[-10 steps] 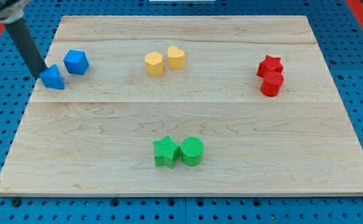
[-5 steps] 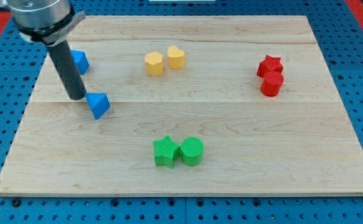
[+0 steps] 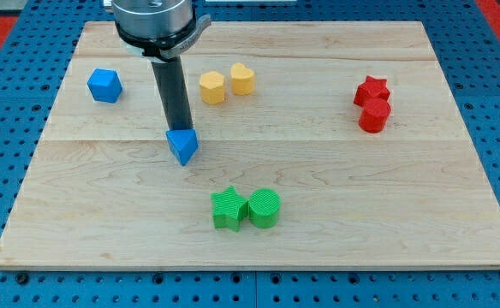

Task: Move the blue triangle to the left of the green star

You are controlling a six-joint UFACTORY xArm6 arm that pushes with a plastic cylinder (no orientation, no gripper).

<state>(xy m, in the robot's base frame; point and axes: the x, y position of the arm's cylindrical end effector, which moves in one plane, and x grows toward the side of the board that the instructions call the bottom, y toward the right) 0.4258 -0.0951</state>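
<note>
One blue triangle against my tip, no containers.

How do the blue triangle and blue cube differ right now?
The blue triangle is a wedge near the board's middle, with my tip at its top edge; the blue cube is boxy, at the view's upper left, standing alone. The triangle lies closer to the green star. Both share one blue.

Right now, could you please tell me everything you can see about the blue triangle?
The blue triangle is a small solid wedge of matte, plastic-looking material, lying flat on the wooden board with one corner pointing toward the view's bottom. It sits left of the board's centre, above and to the left of the green star, clearly apart from it. My tip meets its upper edge.
</note>
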